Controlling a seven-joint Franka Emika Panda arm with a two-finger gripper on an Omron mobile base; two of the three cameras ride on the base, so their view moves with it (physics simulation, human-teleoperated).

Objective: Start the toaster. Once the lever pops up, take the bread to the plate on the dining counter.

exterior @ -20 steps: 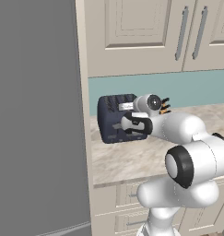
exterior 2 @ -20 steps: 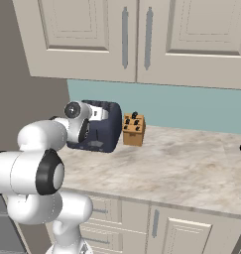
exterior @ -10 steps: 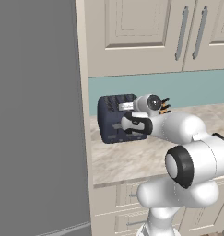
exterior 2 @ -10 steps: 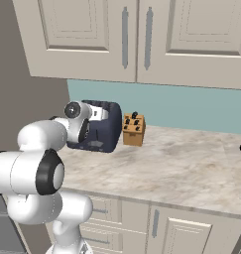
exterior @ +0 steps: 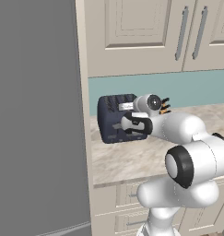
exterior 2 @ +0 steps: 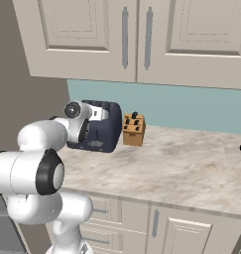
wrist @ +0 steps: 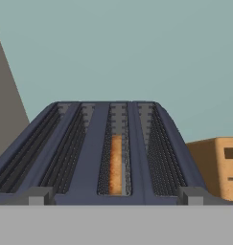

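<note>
- Navy-blue and boxy, the toaster (exterior: pixel 114 119) stands at the left end of the marbled counter (exterior 2: pixel 181 168), against the teal wall and below the cream wall cabinets (exterior 2: pixel 137 37).
- My hand camera looks along the toaster's top: four slots run away from me, and the bread (wrist: pixel 116 162) sits sunk in the third slot from the left, showing as a golden-brown strip between the wire guides.
- The other three slots look dark to me.
- My two grey gripper fingers (wrist: pixel 36 196) show at the near edge of the toaster in the hand camera, one at each side.
- I see the pincer (exterior: pixel 132 124) pressed up close to the toaster's front face in the left base camera, level with its lever.
- Its jaws stand fully apart and I see nothing held between them; whether a finger touches the lever I cannot tell.
- A brown knife block (exterior 2: pixel 133 130) stands just beside the toaster on its right, dark handles poking from its top; its tan side also shows at the right edge of the hand camera.
- A tall grey panel (exterior: pixel 39 115) rises left of the counter.
</note>
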